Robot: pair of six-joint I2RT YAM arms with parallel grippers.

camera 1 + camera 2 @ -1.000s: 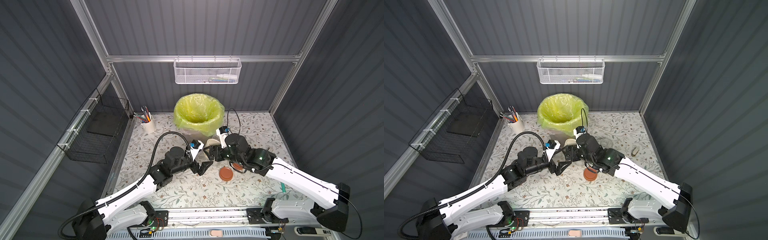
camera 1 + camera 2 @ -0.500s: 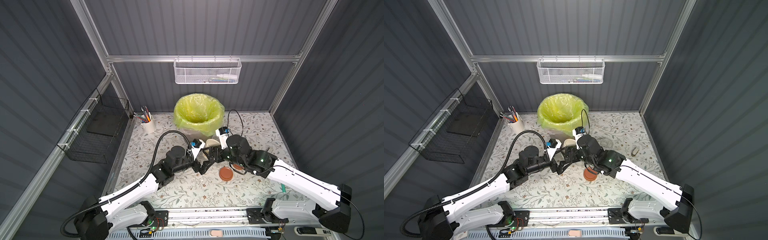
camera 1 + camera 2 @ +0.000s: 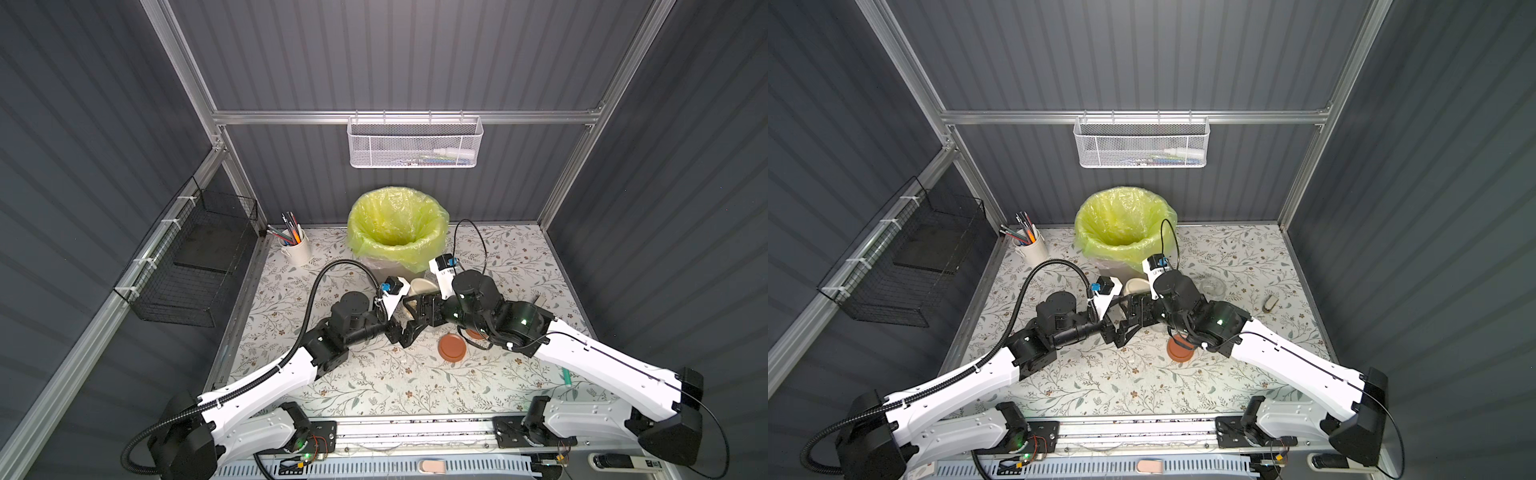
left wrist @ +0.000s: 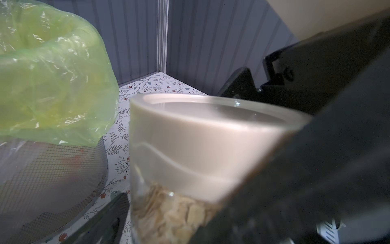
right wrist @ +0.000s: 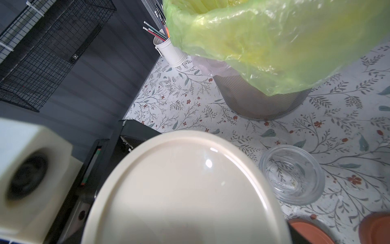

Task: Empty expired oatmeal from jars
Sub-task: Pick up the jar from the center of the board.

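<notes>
**Cream-lidded jar held between both arms, just in front of the bin**

The floral table (image 3: 365, 386) covers the booth floor, and the two white arms reach in from the near edge to meet at its middle. On the left wall hangs a black wire basket (image 3: 187, 270). A white mesh basket (image 3: 415, 143) hangs on the far wall. At the far side of the table stands the grey mesh bin (image 5: 259, 103), lined with a yellow-green bag (image 3: 365, 232) that folds over its rim. A white pen cup (image 3: 296, 252) sits in the far left corner.

Just near of the bin, between the grippers, is the cream-lidded jar (image 3: 413, 306). It is tilted, and its cream lid (image 5: 185, 190) is on and faces up and toward the far side. The right gripper (image 3: 423, 311) is clamped on this jar at the lid end — the lid's top fills that arm's wrist view. The left gripper (image 3: 407, 325) has its jaws spread wide on either side of the glass body. Whether its pads touch the glass cannot be told, nor whether the jar's base rests on the table.

An empty jar (image 3: 1212, 286), open and upright, stands right of the bin, apart from the arms. Two terracotta lids lie flat on the table, near and right of the held jar — one in the clear (image 3: 453, 348), the other partly under the right arm (image 3: 474, 333).

The oatmeal (image 4: 168, 215), pale flakes, lies in the lower part of the held jar.
</notes>
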